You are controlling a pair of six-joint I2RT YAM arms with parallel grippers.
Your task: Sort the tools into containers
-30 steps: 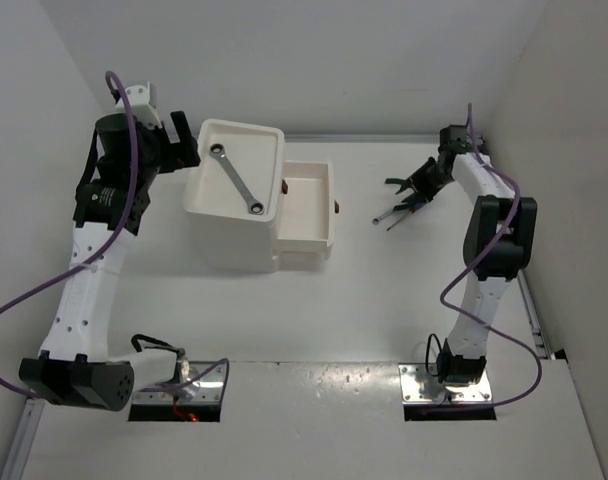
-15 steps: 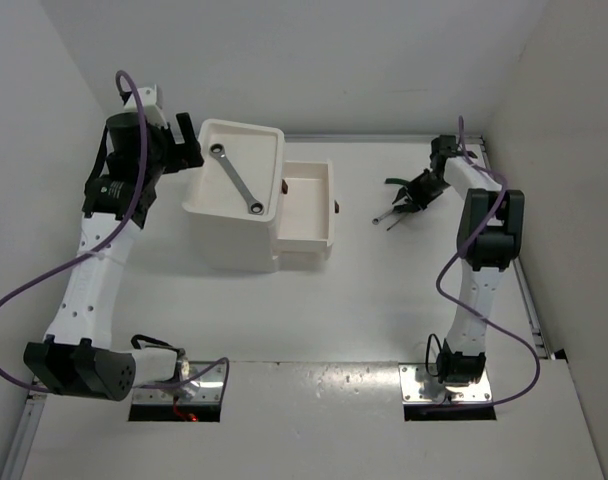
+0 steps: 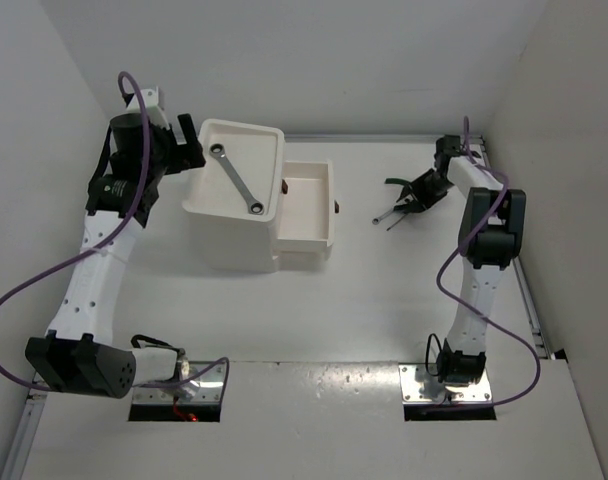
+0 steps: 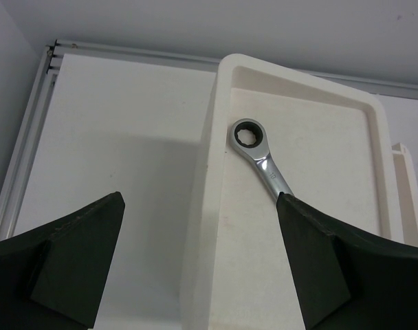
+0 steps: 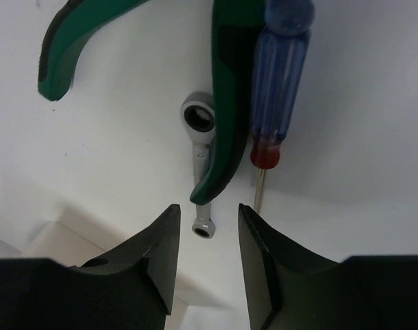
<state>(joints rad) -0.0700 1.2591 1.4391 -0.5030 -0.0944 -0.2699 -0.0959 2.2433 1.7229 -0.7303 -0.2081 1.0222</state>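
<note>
The white box (image 3: 229, 225) carries a long wrench (image 3: 234, 178) on its tray top. At its 9 o'clock, the left gripper (image 4: 200, 201) is spread wide and empty. At its 3 o'clock, the right gripper (image 5: 207, 210), slightly parted, hovers over green pliers (image 5: 226, 103), a blue screwdriver (image 5: 278, 82) and a small wrench (image 5: 200, 157). The small wrench looks like stiff, slick steel, probably best pinched mid-shaft.

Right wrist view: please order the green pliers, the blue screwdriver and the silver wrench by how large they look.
1. green pliers, largest, though cut by the top edge.
2. blue screwdriver, also cut off.
3. silver wrench, smallest, partly hidden under the pliers.
</note>
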